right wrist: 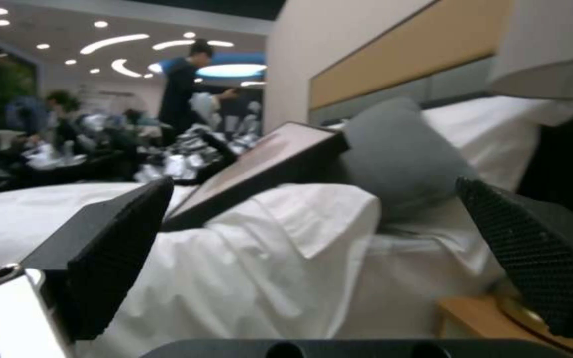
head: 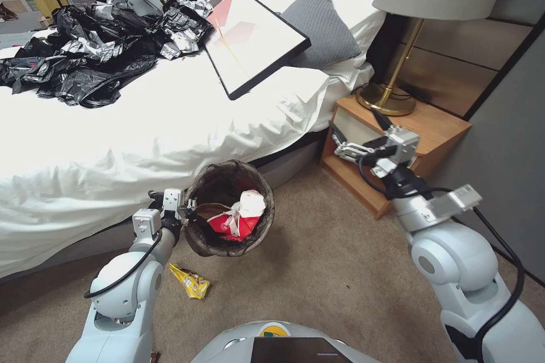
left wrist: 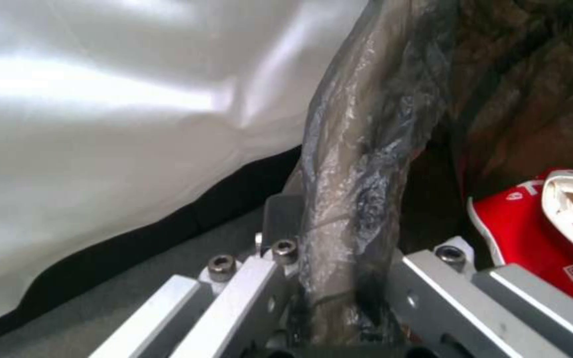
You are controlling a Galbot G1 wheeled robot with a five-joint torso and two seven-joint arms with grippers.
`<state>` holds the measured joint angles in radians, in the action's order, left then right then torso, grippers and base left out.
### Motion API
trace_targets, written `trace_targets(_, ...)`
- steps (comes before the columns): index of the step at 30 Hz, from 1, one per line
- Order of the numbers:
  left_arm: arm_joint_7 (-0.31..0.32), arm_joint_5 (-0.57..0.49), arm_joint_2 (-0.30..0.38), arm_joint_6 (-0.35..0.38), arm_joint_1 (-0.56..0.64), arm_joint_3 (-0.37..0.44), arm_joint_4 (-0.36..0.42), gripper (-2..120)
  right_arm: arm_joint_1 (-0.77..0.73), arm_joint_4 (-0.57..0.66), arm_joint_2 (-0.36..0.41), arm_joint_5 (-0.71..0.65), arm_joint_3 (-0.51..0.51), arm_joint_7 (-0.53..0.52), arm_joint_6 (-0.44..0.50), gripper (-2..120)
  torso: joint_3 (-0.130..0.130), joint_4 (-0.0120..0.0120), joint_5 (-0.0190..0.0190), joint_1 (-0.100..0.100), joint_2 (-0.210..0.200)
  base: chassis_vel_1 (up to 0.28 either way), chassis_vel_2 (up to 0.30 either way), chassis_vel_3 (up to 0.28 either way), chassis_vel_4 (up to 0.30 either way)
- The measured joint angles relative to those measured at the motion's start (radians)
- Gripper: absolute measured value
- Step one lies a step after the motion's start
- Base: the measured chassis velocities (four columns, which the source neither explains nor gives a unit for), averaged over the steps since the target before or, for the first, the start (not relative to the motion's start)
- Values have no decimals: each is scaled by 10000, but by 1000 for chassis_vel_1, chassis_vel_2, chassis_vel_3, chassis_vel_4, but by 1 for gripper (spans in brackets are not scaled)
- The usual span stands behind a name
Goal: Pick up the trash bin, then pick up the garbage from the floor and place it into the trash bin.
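Sprawling beige carpet beside white bed, perhaps a showroom.

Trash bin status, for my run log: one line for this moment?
left gripper: shut on trash bin rim | right gripper: open, by nightstand | yellow wrapper: on floor

We stood in a mock bedroom set up inside a bigger lab/showroom: bed w/ white sheets, grey pillow, wooden nightstand carrying a brass lamp at its back edge, carpet. Beyond the bed, ring ceiling lights and open hall.
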<state>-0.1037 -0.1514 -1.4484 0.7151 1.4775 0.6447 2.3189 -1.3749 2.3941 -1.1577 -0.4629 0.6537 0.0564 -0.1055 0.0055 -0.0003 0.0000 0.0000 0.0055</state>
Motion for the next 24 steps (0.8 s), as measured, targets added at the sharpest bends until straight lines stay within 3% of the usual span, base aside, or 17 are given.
trace_targets(4, 115, -181, -32, 19, 49, -17, 68, 0, -767, -138, -1723, 1326, 654, 16, 539, 100, 0, 0, -1, 0, 0, 0, 0, 0, 0)
trace_targets(11, 36, -152, 0, 70, 50, 28, 148, 0, -1104, -684, -2272, 2604, 690, 109, 1236, 100, 1, 0, -1, 0, 0, 0, 0, 0, 0)
trace_targets(24, 23, -216, -9, 92, 100, 106, 258, 0, -1096, -1134, -2802, 2948, 426, 104, 1532, 100, 1, 1, -1, 0, 0, 32, 34, 29, 32)
